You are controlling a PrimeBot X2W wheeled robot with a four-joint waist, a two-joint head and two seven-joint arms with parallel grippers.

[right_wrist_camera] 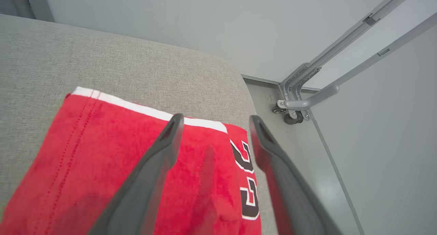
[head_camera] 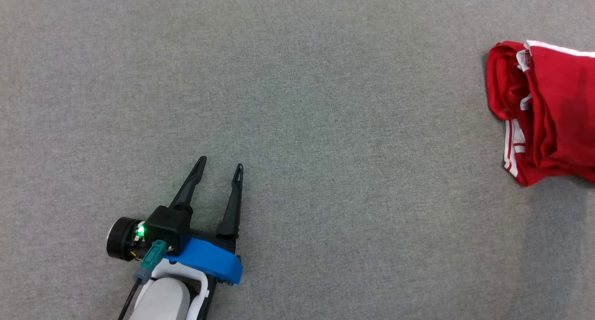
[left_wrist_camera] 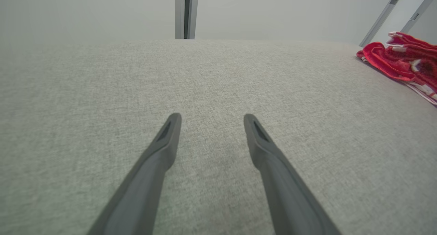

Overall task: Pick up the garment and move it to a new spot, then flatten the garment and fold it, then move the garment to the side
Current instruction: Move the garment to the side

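Garment [head_camera: 553, 110] sits folded in a red bundle at the far right edge of the grey desk [head_camera: 297, 101], so I'd say this is the start of the job, with the garment still to be picked up and moved. Right pincer [right_wrist_camera: 215, 118] hangs right over it, fingers apart, nothing clamped. Left pincer [head_camera: 221, 162] is also spread, well away over bare desk. Next, I'd reach the right one over the garment and close its fingers to grasp it. As for writing, there's a black number print [right_wrist_camera: 247, 180] with white outline, maybe 23, partly hidden.
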